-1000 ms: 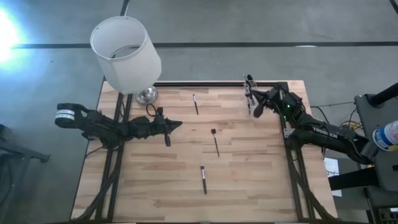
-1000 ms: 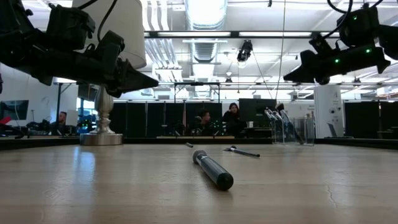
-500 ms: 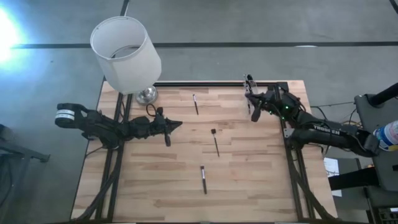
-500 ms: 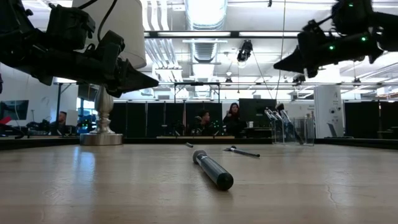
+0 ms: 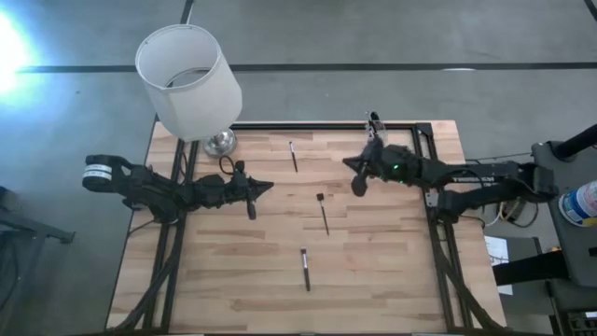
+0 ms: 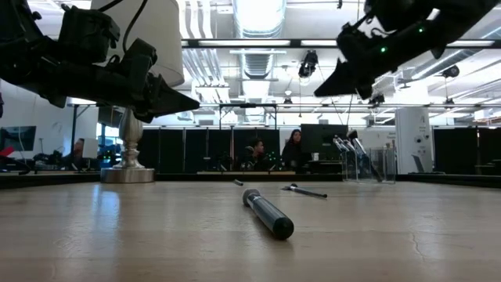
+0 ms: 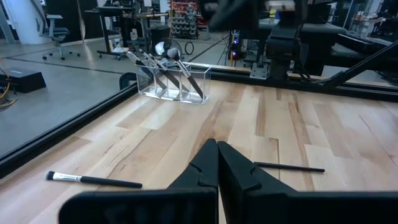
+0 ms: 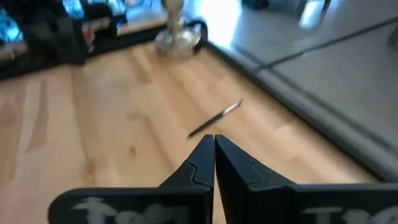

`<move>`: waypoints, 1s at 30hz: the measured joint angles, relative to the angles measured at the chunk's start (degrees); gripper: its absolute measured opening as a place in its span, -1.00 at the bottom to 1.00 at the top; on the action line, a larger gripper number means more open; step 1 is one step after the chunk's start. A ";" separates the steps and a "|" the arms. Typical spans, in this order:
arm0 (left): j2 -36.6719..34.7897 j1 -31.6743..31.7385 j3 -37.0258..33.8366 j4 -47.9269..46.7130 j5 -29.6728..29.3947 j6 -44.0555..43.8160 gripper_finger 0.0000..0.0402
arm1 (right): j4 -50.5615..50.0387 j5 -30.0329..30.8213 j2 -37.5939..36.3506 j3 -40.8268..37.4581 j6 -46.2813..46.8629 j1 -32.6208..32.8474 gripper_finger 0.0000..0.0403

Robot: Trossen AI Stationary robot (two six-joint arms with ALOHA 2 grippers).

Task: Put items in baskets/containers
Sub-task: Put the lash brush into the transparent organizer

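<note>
Right gripper (image 5: 358,183), fingers pressed together and empty, hangs over the pale wooden plank table (image 5: 233,280), just beside the small clear plastic cup (image 5: 374,128) at the far edge, on the cup's near side. From above, the cup holds a bundle of brushes. Three thin dark-handled brushes lie loose: one (image 5: 293,156) at the far edge, well to the lampshade side of the cup; one (image 5: 323,213) mid-table; one (image 5: 305,269) nearest the front edge, farthest from the cup. Left gripper (image 5: 252,193), also closed on nothing, waits on the far side of the table from the cup, beside the big white cylindrical lampshade (image 5: 187,79).

Low view: the near brush (image 6: 267,213) lies flat, thick dark handle end-on. The mid-table brush (image 6: 304,190) lies behind it. Cup (image 6: 368,164) stands upright at the back, handles leaning inside. Right gripper (image 6: 327,86) is high above the wood, tips joined.

Left wrist view: left gripper (image 7: 217,155) closed; cup (image 7: 173,81) far ahead, several brushes slanted in it.

Right wrist view: right gripper (image 8: 214,146) closed, aimed at the far-edge brush (image 8: 215,118).

Handling, as judged: brushes look light, stiff, slim and prone to roll; pinch mid-handle, across the shaft, clear of the soft bristles. Cup looks light and tippable, so drop brushes in from above.
</note>
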 joint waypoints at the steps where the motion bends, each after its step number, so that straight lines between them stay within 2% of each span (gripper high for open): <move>1: 0.00 0.00 0.00 -0.01 0.00 0.00 -1.00 | 0.00 0.46 1.32 0.11 0.96 1.18 -0.96; 9: 0.00 0.00 0.00 -0.01 0.00 0.00 -1.00 | 0.07 8.90 10.75 0.15 5.60 9.45 -0.83; 17: -0.02 0.02 0.00 -0.01 0.00 0.00 -1.00 | 3.77 9.34 20.03 0.13 11.89 13.62 -0.52; 23: -0.02 0.04 -0.02 -0.01 0.00 0.00 -1.00 | 6.89 9.29 28.77 1.73 14.97 14.09 -0.28; 30: -0.02 0.04 -0.02 -0.04 0.00 0.00 -1.00 | 6.55 9.29 36.14 7.05 15.67 13.04 -0.16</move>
